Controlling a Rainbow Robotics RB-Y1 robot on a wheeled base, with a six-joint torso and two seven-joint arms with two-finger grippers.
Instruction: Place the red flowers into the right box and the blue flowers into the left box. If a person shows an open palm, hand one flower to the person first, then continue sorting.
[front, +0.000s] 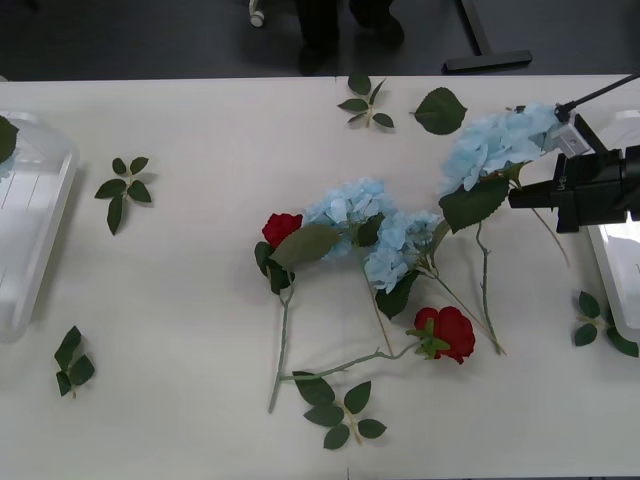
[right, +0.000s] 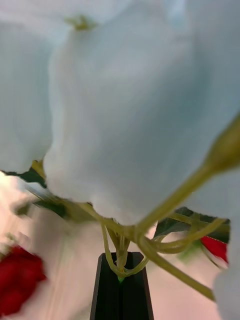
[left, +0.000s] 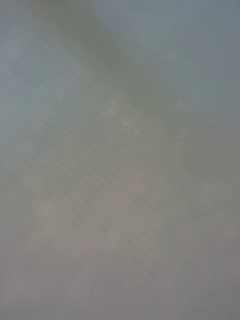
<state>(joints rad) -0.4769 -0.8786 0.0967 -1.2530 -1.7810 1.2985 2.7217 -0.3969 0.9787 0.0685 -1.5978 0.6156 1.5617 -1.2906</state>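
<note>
My right gripper (front: 520, 195) reaches in from the right with black fingers and is shut on the stem base of a blue flower (front: 500, 145). Close up, its pale head (right: 125, 100) hangs over the gripper (right: 120, 280), which pinches the green stalks. Two more blue flowers (front: 350, 205) (front: 400, 250) lie mid-table. One red flower (front: 282, 228) lies left of them, another (front: 450, 333) nearer the front. The left box (front: 30, 230) is at the left edge and the right box (front: 615, 280) at the right edge. An open palm is out of view.
Loose green leaf sprigs lie around the table: far centre (front: 365, 100), left (front: 125, 185), front left (front: 70, 360), front centre (front: 340, 410) and beside the right box (front: 600, 325). A single leaf (front: 440, 110) lies near the far edge.
</note>
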